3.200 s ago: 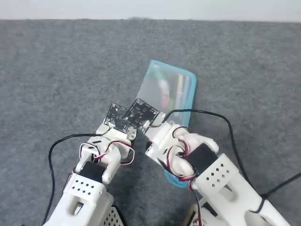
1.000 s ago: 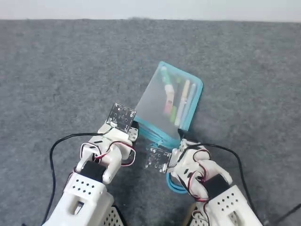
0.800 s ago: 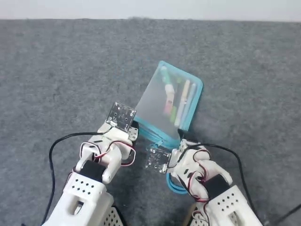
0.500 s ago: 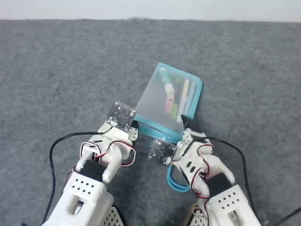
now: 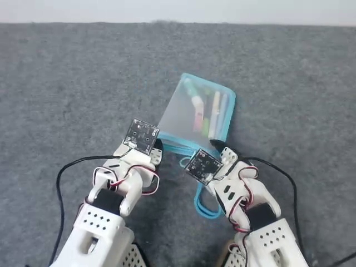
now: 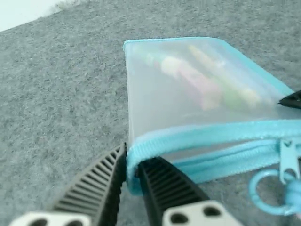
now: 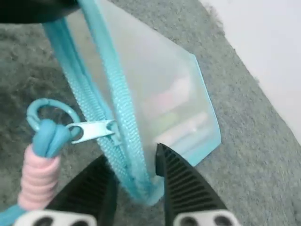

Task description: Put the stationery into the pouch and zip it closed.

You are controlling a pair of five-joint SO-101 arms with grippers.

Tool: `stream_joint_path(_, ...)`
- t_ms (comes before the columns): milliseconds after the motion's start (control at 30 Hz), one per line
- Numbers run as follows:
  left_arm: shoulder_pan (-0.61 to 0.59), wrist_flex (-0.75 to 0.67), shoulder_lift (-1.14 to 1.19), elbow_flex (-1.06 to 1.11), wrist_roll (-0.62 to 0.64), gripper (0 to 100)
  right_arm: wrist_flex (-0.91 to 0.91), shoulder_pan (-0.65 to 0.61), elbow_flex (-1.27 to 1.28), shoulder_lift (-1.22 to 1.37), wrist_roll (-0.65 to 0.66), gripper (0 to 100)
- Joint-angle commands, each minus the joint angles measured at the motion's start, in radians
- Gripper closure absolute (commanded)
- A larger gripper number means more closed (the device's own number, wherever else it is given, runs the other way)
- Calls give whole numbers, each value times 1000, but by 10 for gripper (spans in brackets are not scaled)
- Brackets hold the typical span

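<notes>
The translucent pouch (image 5: 189, 111) with light blue edging lies mid-table, with pens and markers (image 5: 208, 114) inside it. My left gripper (image 5: 159, 149) is shut on the pouch's near left corner (image 6: 134, 162), as the left wrist view shows (image 6: 131, 172). My right gripper (image 5: 218, 149) straddles the opposite near corner (image 7: 136, 188), its fingers (image 7: 181, 181) pressed against both sides. The zipper pull (image 7: 94, 129) sits near that corner, and the zip looks open from the left corner up to it (image 6: 286, 153). A blue ring (image 7: 47, 115) and pink beads (image 7: 40, 181) hang from the pull.
A blue cord loop (image 5: 203, 204) trails from the pull toward the arms' bases. Grey felt (image 5: 83, 78) covers the table all around the pouch. A pale wall (image 5: 178, 10) borders the far edge. Black cables (image 5: 67, 172) run beside each arm.
My right gripper moved rightward to the pouch's near right corner and closed around it. The pouch shifted slightly away and leftward. The left gripper kept its hold.
</notes>
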Motion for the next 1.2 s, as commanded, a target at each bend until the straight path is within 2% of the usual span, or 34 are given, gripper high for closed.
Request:
stream_joint_path(0, 8, 0, -21, -68, 5, 990, -24, 2, -80, -15, -28, 992)
stream_joint_path(133, 8, 0, -29, -70, 5, 988, -18, 4, -114, -10, -32, 992)
stream_joint_path(233, 8, 2, -29, -71, 5, 987, 73, 22, -226, 65, -71, 992)
stream_joint_path(467, 6, 5, -29, -76, 5, 987, 274, 68, -591, 493, -222, 991)
stream_joint_path(700, -2, 5, -29, -77, 5, 987, 282, 71, -795, 845, -255, 991)
stream_joint_path(967, -2, 6, -29, -87, 5, 987, 263, 67, -898, 1030, -319, 991)
stream_joint_path(1033, -2, 35, -29, -111, 5, 987, 252, 67, -898, 1049, -319, 991)
stream_joint_path(1167, -2, 198, -29, -222, 26, 947, 248, 65, -898, 1066, -319, 991)
